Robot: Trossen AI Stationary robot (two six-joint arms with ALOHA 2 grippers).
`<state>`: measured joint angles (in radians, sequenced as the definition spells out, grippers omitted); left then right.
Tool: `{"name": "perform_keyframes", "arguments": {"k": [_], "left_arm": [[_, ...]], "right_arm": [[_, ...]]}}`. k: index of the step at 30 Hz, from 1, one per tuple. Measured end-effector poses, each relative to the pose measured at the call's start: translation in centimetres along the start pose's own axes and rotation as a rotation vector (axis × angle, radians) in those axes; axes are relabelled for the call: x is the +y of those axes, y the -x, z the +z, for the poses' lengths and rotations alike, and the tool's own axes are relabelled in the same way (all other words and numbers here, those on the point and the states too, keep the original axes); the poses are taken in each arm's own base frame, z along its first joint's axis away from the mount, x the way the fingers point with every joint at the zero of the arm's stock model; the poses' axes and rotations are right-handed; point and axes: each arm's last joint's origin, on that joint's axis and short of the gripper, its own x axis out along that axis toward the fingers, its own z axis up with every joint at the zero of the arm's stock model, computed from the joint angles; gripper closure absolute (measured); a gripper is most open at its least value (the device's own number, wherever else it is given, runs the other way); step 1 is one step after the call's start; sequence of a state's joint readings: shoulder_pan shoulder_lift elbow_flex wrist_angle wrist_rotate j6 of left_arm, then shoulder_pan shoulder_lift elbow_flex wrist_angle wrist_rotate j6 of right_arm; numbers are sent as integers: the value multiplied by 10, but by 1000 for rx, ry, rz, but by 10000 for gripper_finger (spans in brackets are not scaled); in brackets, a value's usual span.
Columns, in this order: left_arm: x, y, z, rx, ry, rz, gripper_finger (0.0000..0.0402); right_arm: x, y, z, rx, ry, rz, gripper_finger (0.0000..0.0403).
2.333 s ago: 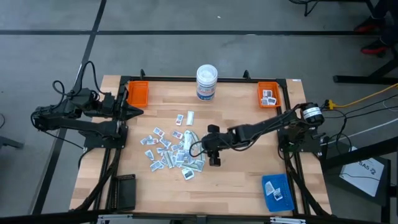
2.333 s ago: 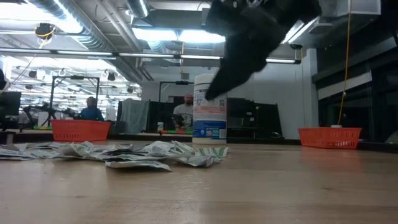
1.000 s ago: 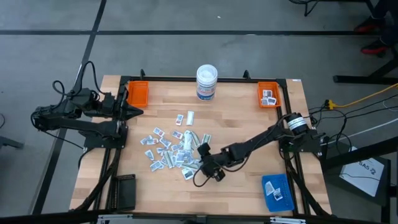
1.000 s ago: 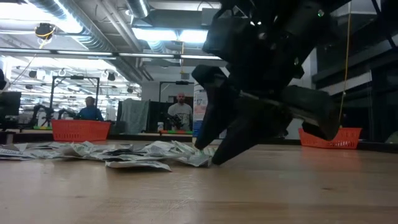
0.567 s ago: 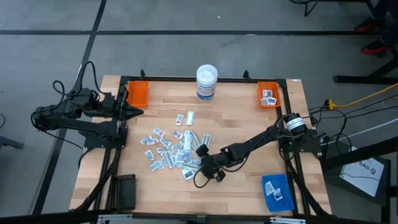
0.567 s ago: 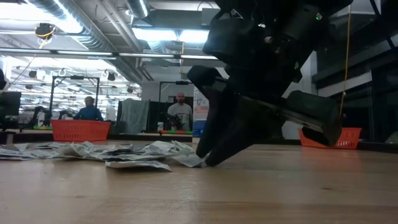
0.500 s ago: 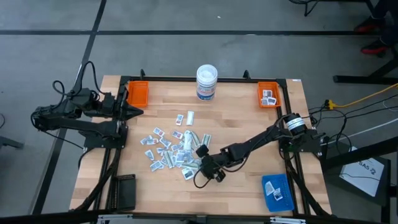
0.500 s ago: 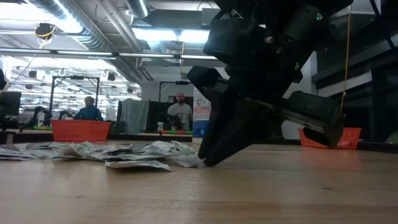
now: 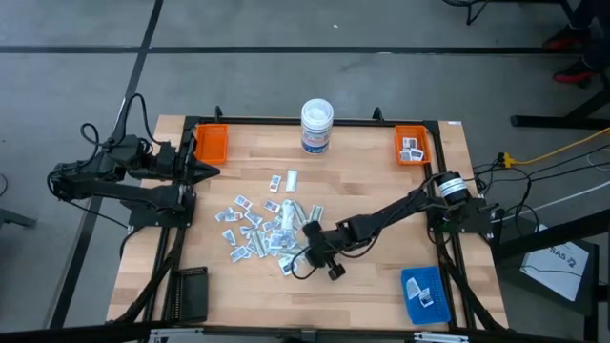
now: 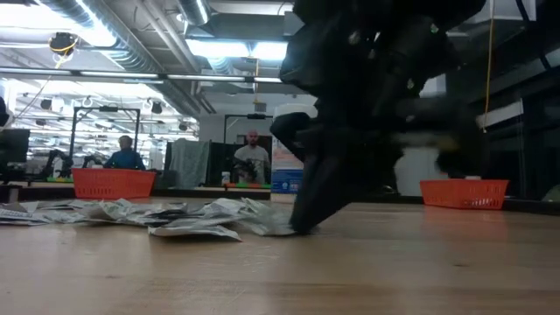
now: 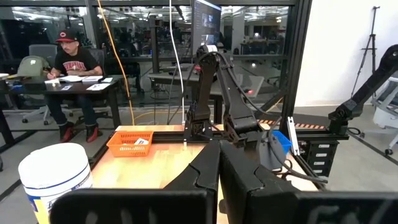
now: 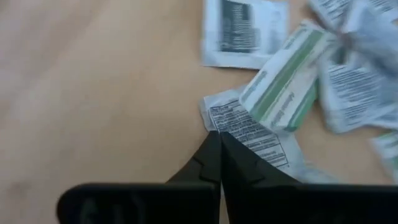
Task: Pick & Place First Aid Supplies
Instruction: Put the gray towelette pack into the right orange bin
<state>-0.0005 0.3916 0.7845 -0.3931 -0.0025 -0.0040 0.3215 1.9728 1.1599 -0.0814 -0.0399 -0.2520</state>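
The first aid supplies (image 9: 259,229) lie as a loose pile of small white packets and pale green strips on the wooden table, left of its middle. My right gripper (image 9: 301,251) slants down at the pile's near right edge, its tips (image 10: 301,229) on the tabletop. It is shut at a white printed packet (image 12: 252,134). My left gripper (image 9: 212,171) waits shut and level at the table's left edge, beside an orange tray (image 9: 211,143), and touches nothing. My right gripper meets the white printed packet at its near corner edge (image 12: 211,119), where the two shut fingertips (image 12: 210,146) come together. The fingers slant down from the table's right side. The packet still lies flat on the table, partly under a green strip (image 12: 283,78).
A white round tub (image 9: 316,126) stands at the far edge's middle. An orange tray (image 9: 413,145) with a few packets sits far right, a blue tray (image 9: 425,293) near right, and a black block (image 9: 189,293) near left. Bare wood lies right of the pile.
My right gripper has come down to the pile's near right edge, rolled about its own pointing line, and shut: its fingers stood apart on either side of a packet's edge and now meet at it. The pile otherwise lies as before.
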Motion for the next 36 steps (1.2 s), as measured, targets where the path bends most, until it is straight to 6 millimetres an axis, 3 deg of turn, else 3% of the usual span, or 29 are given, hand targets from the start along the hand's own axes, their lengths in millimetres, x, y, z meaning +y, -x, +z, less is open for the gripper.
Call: {"name": "perform_keyframes", "arguments": {"k": [16,25,36], "left_arm": [[0,0,0,0,0,0,398],[0,0,0,0,0,0,398],[0,0,0,0,0,0,397]], "right_arm": [[-16,53,22,-196,-248,416,401],[-26,69,32,-289,-306,480,402],[-34,129,49,-448,-284,465,402]]}}
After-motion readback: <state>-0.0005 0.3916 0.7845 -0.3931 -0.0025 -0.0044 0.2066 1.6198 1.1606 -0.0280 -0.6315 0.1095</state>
